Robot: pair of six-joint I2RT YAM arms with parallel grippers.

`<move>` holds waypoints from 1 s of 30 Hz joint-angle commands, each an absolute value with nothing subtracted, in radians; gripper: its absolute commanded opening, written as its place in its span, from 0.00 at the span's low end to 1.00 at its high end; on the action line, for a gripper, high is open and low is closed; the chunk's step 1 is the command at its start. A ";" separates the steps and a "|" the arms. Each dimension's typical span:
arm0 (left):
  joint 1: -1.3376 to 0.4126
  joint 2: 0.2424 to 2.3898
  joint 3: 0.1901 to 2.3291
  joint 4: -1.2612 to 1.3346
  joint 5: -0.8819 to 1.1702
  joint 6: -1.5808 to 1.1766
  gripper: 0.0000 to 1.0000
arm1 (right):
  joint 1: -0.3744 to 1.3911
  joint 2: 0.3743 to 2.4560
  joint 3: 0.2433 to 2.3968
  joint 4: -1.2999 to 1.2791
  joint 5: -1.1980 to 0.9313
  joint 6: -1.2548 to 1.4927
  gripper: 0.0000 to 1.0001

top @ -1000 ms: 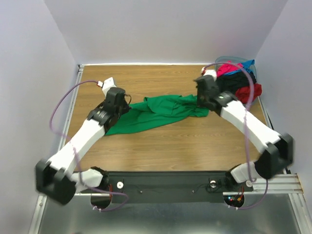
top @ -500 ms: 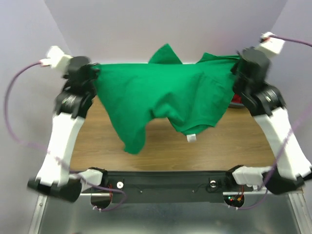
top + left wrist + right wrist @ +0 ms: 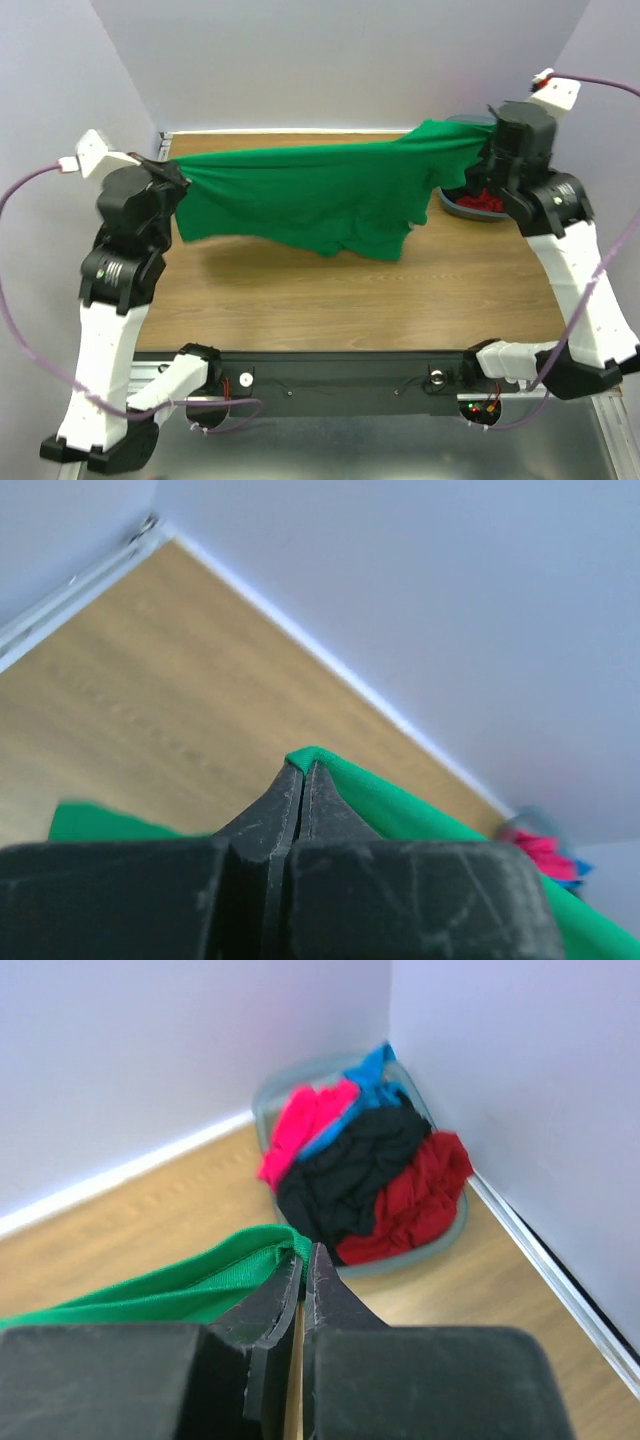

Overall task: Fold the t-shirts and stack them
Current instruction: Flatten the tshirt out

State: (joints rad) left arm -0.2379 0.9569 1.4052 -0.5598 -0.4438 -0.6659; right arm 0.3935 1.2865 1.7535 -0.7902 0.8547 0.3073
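- The table is where the cloth has to land; I judge the bare wooden middle the best spot, well apart from the bin
- The green t-shirt hangs in the air over the far half of the table, stretched left to right between the two arms, with its lower edge sagging and bunched towards the right
- An even outward pull with both ends kept level would likely take out that sag before lowering
- The left gripper is pressed together on one end of the green cloth at the far left, and the right gripper pinches a rolled edge at the far right; both bites look thin, so a hard tug could slip them
- The bin in the far right corner is largely hidden behind the right arm and the cloth from above
- The other t-shirts, pink-red, blue, black and red, lie crumpled inside it, and their number cannot be told
- Whether the pinched ends are shoulders, sleeves or hem is hard to make out
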 commanded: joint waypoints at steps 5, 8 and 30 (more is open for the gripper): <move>-0.222 0.859 1.502 -0.511 -0.346 -0.598 0.00 | 0.383 1.148 1.868 -0.736 0.787 0.244 0.00; -0.222 0.792 1.566 -0.515 -0.295 -0.583 0.00 | 0.383 1.091 1.913 -0.736 0.678 0.229 0.00; -0.187 0.735 1.882 -0.551 -0.133 -0.563 0.00 | 0.383 1.011 2.216 -0.680 0.307 0.169 0.00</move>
State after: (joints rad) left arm -0.1940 0.6636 1.9450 -0.5808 -0.0563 -0.5804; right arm 0.3916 0.9184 2.3222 -0.7280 0.2409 0.2104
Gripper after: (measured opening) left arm 0.037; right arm 0.031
